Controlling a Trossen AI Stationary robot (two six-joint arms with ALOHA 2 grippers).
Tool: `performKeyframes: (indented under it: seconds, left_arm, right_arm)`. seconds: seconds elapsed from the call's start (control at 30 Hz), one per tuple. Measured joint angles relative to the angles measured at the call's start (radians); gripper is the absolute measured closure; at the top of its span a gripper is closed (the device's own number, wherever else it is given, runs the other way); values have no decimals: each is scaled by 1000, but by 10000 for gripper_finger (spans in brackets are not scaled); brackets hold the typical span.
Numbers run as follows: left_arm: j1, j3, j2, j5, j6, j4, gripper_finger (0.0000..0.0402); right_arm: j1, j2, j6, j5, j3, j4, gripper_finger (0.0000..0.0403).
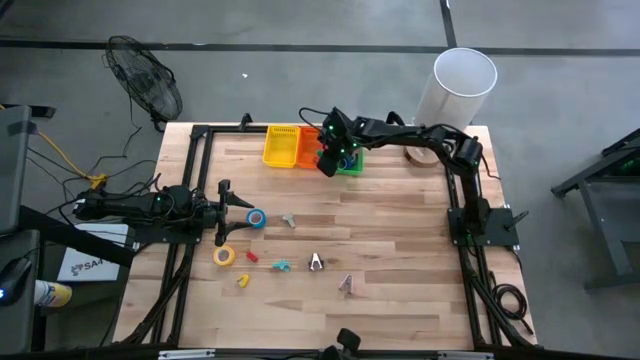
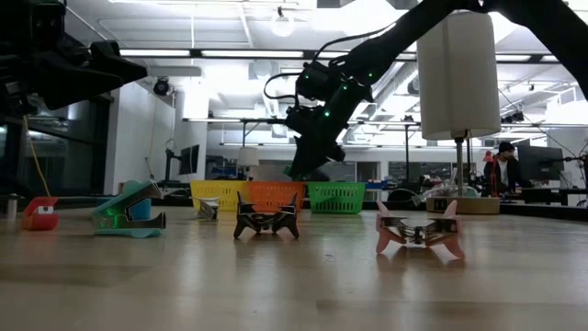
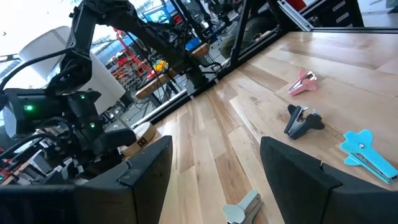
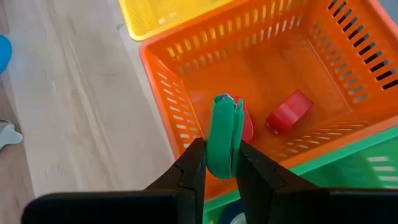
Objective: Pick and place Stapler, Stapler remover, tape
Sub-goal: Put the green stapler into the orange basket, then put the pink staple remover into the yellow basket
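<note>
Clamped between the right end effector's (image 4: 219,163) fingers, a green stapler (image 4: 222,134) hangs over the orange basket (image 4: 323,74) at the tabletop's (image 1: 400,300) far edge, a red stapler (image 4: 288,112) lying inside. At the left edge, the left end effector (image 1: 243,203) stands open beside a blue tape roll (image 1: 257,218); a yellow roll (image 1: 224,256) lies nearby. Printed lettering appears on a white box at the left.

Pale planked wood table (image 1: 400,260), slotted glossy plastic orange basket (image 4: 323,74), matt dark fingers (image 4: 189,171).
</note>
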Motion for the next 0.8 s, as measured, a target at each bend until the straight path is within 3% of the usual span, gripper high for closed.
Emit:
performKeyframes:
  seconds: [0.8]
  left_arm:
    - [0, 0, 0, 0, 0, 0, 163]
  right_arm:
    - [0, 0, 3, -2, 0, 16, 245]
